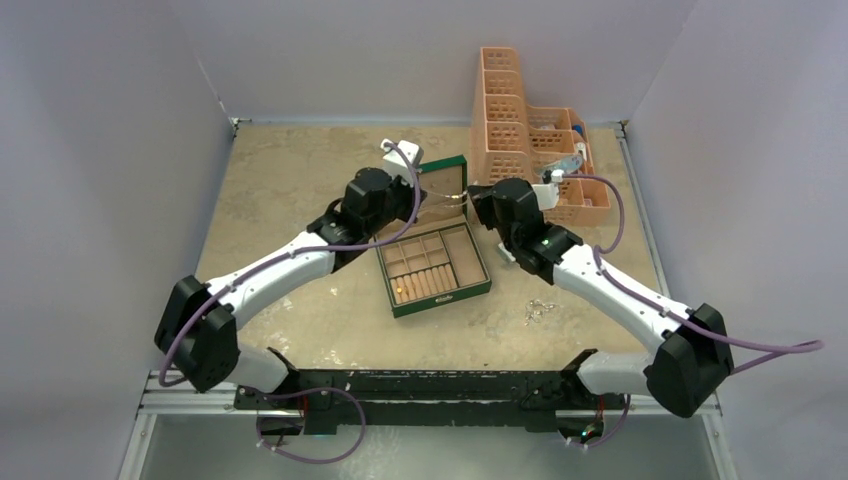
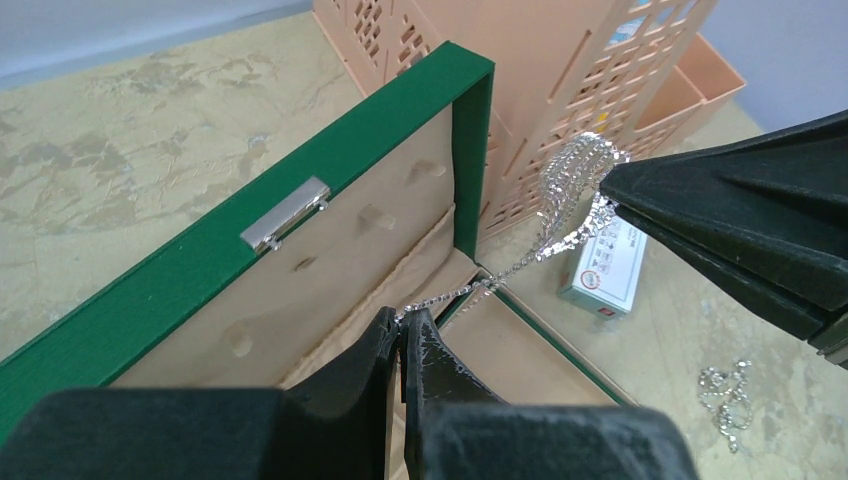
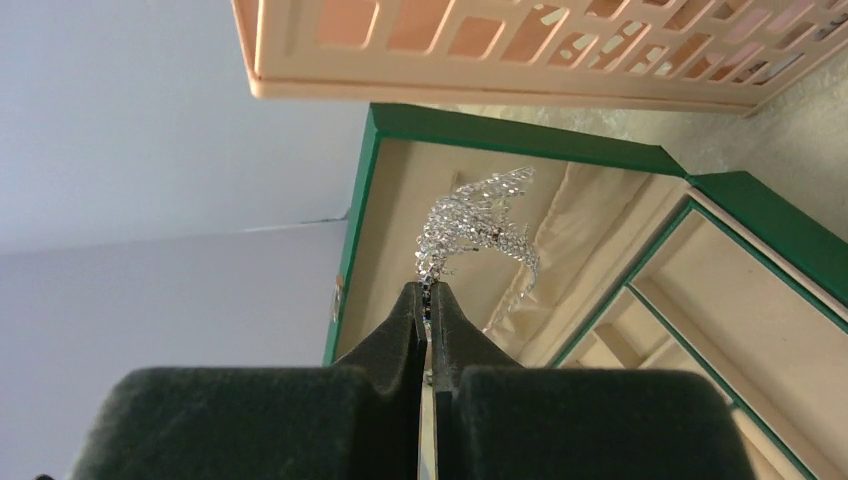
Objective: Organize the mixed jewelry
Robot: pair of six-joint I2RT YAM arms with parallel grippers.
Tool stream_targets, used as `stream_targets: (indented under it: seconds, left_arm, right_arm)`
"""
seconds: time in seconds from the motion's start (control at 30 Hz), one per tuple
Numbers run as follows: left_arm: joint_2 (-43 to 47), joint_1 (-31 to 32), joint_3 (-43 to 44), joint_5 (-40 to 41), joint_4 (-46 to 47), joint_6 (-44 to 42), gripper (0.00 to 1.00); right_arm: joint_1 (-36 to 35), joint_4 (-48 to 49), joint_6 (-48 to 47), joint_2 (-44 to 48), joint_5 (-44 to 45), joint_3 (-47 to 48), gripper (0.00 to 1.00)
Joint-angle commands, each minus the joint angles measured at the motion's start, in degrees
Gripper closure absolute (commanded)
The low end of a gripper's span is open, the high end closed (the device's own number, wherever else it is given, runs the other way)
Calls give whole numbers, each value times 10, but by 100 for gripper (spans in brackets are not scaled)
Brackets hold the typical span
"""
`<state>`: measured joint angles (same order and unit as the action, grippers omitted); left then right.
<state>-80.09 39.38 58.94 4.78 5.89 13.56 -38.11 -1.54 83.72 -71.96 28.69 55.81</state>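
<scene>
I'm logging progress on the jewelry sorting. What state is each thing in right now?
left gripper: jaws shut on the silver chain.
right gripper: jaws shut on the silver chain's bunched part.
silver chain: lifted, strung between the two grippers.
green box: open, lid standing up.
loose chain: lying on the table, right of the green box, untouched.

Box [image 1: 443, 299] centre; crate [image 1: 503, 110] behind it, rightward; loose chain [image 1: 540, 310] right of box front.

One green box [image 2: 150, 295]; one white card box [image 2: 605, 265]; two silvery chains [image 2: 560, 200].
</scene>
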Motion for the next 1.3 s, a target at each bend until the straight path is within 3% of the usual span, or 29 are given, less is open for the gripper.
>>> stream_targets:
  seconds: [0.0,0.3,0.67,1.27]
  left_arm:
    - [-39,-7,56,5,16,-22,100]
    - [-90,-13,118,62,-11,-30,100]
    - [-91,-34,112,90,-43,-13,100]
    - [-91,-39,103,153,-51,23,100]
  right_arm:
    - [11,73,35,-11,-10,1,100]
    - [22,107,58,-54,-35,12,100]
    - [22,123,56,-110,-60,48,100]
    - [22,139,60,-156,-20,89,100]
